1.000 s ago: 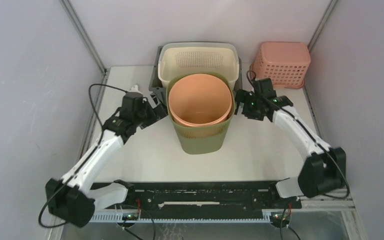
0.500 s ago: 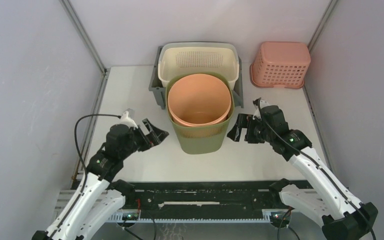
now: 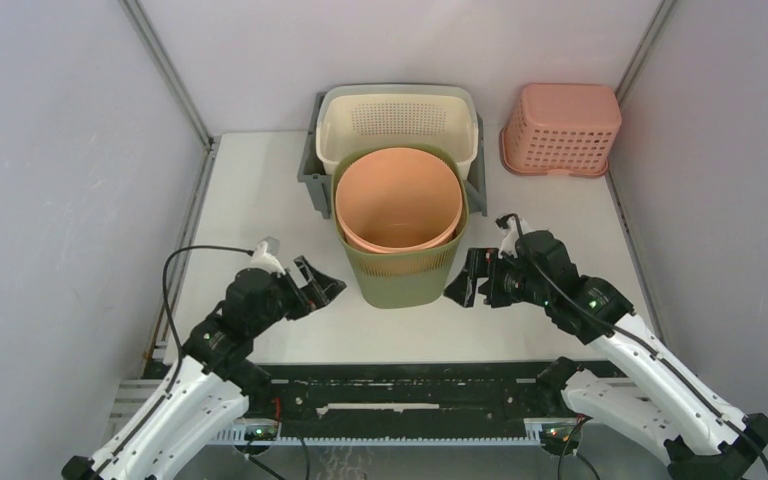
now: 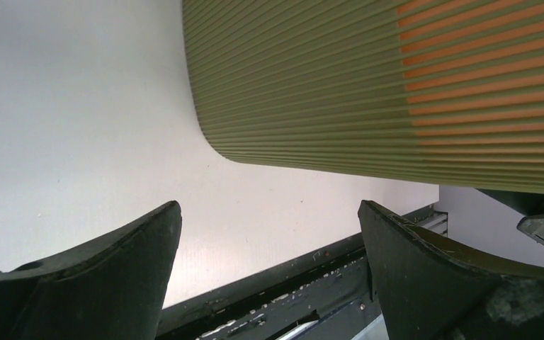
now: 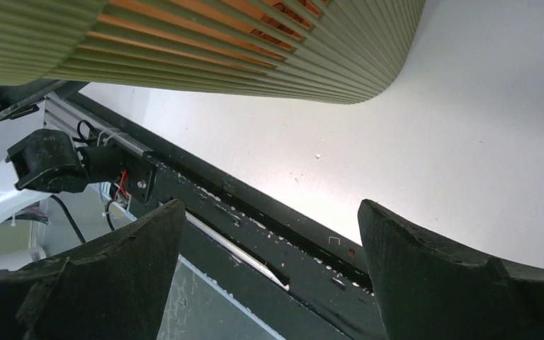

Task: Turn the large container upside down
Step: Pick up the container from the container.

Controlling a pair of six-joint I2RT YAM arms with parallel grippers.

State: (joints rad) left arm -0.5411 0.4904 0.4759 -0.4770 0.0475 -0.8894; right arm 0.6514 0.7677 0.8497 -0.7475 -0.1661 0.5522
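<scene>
The large container [image 3: 400, 275], an olive-green ribbed bin, stands upright in the middle of the table with an orange tub [image 3: 398, 200] nested inside it. My left gripper [image 3: 322, 283] is open, above the table beside the bin's left side and not touching it. My right gripper [image 3: 463, 282] is open on the opposite side, also a little apart from the wall. The left wrist view shows the bin's ribbed wall [image 4: 312, 78] above my left gripper [image 4: 269, 209], whose jaws are empty. In the right wrist view the bin [image 5: 255, 49] is above my right gripper [image 5: 271, 207], also empty.
Directly behind the bin, a cream perforated basket [image 3: 397, 115] sits in a grey crate [image 3: 310, 170]. A pink basket [image 3: 562, 125] lies upside down at the back right. A black rail [image 3: 400, 385] runs along the near edge. Enclosure walls stand on both sides.
Both arms have pulled back from the bin's upper sides toward the near edge, the left a little lower and the right a little higher. Both grippers stayed open. The bin has not moved.
</scene>
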